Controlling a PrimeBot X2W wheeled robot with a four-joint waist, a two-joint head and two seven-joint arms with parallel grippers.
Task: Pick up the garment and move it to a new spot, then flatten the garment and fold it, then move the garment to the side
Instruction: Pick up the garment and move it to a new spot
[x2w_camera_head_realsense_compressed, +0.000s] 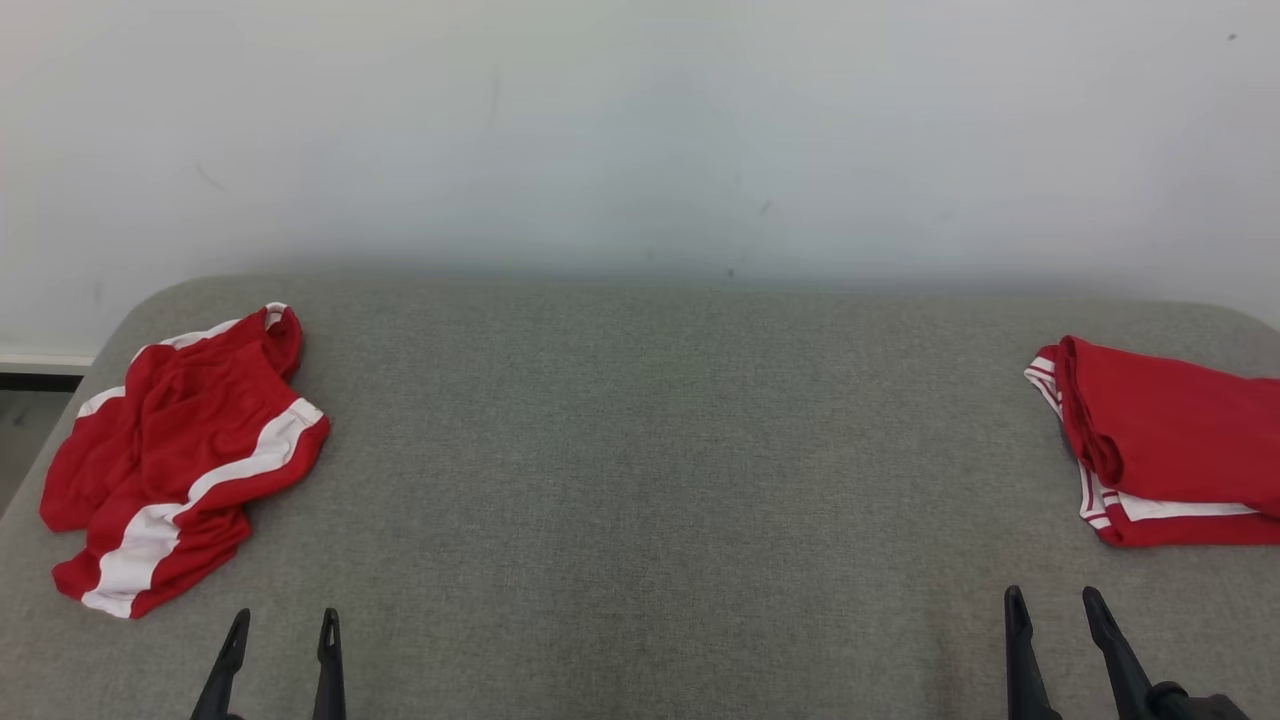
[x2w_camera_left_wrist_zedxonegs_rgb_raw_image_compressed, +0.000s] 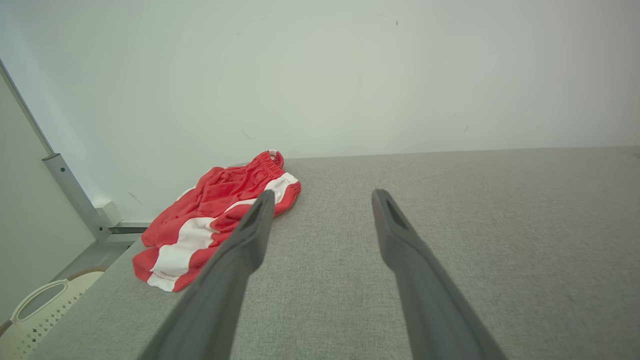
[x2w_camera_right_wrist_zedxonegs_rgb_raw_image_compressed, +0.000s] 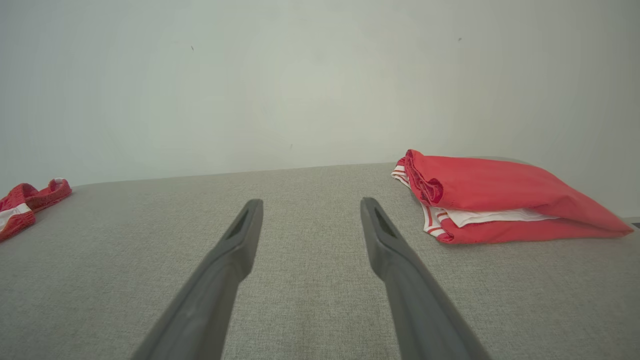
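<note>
Long dark tapered fingers (x2w_camera_left_wrist_zedxonegs_rgb_raw_image_compressed: 240, 250), slotted tips

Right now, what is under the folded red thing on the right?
Under its red top fold are white-striped layers, then the grey cushion. Anything tucked between them is covered.

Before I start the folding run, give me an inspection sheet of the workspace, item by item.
Surface: grey fabric top, flat.
Job's things: crumpled red-and-white shorts at far left; folded red garment at far right.
Clutter: nothing seen.
Grippers: left gripper and right gripper open, empty, at the near edge.
Cables: nothing seen.
Surroundings: pale wall behind; pale basket and metal post beyond the left edge.
</note>
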